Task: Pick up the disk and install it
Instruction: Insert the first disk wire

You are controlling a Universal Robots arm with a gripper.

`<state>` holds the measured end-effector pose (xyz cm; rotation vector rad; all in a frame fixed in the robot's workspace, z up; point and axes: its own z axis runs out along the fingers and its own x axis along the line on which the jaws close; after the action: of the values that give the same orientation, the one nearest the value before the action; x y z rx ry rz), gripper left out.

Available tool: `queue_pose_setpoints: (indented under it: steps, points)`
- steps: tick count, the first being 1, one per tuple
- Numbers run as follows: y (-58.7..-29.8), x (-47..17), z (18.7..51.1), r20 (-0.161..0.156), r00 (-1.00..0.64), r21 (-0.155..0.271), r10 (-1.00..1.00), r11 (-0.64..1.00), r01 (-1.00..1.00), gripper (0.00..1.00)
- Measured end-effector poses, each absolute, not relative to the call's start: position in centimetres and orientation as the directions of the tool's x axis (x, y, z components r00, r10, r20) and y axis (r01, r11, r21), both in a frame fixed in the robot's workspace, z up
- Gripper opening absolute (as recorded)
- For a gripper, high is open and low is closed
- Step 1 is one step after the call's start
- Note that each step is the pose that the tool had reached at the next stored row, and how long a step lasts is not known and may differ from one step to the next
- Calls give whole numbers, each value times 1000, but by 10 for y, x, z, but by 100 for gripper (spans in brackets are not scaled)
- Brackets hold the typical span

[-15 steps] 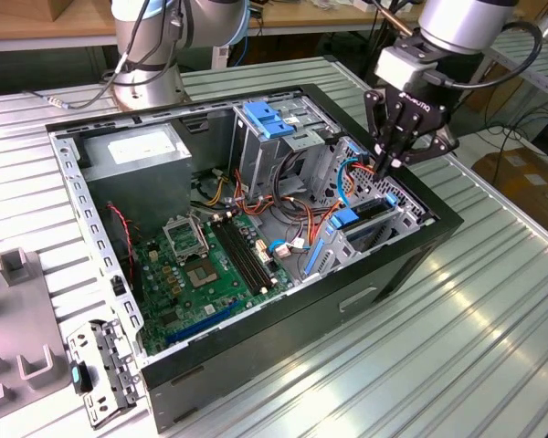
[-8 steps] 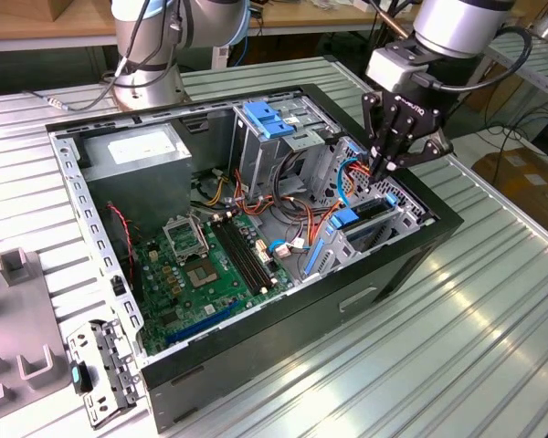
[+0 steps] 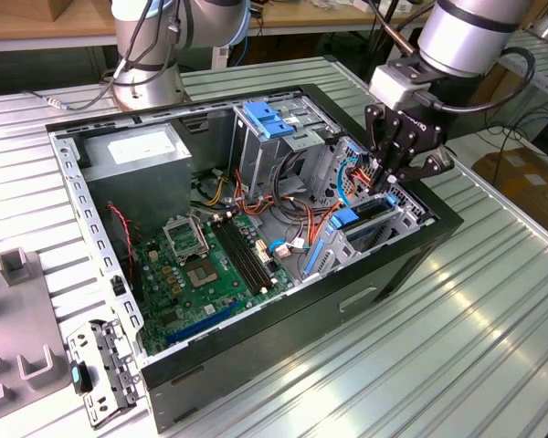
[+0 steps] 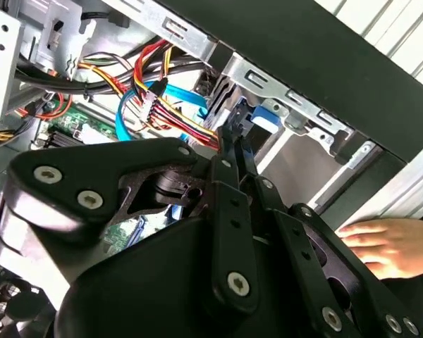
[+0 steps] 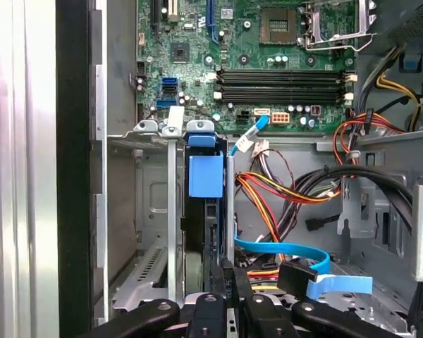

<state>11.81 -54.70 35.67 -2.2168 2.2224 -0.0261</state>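
The gripper (image 3: 390, 182) stands above the drive cage (image 3: 397, 219), pinched narrow on the disk (image 5: 206, 184); the disk's long axis runs down into the bay.

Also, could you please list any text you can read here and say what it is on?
Only part of the "ROBOTIQ" lettering on the gripper is readable.
Power supply label: print too small to read.
Motherboard: white markings too small to read.
Blue tab on the disk: no print seen.
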Motion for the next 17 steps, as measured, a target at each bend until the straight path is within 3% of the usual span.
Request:
queue_pose_setpoints:
  steps: [17]
  points:
    - [-555, 115, 350, 4, -1, -17, -1000, 1, -1000, 16]
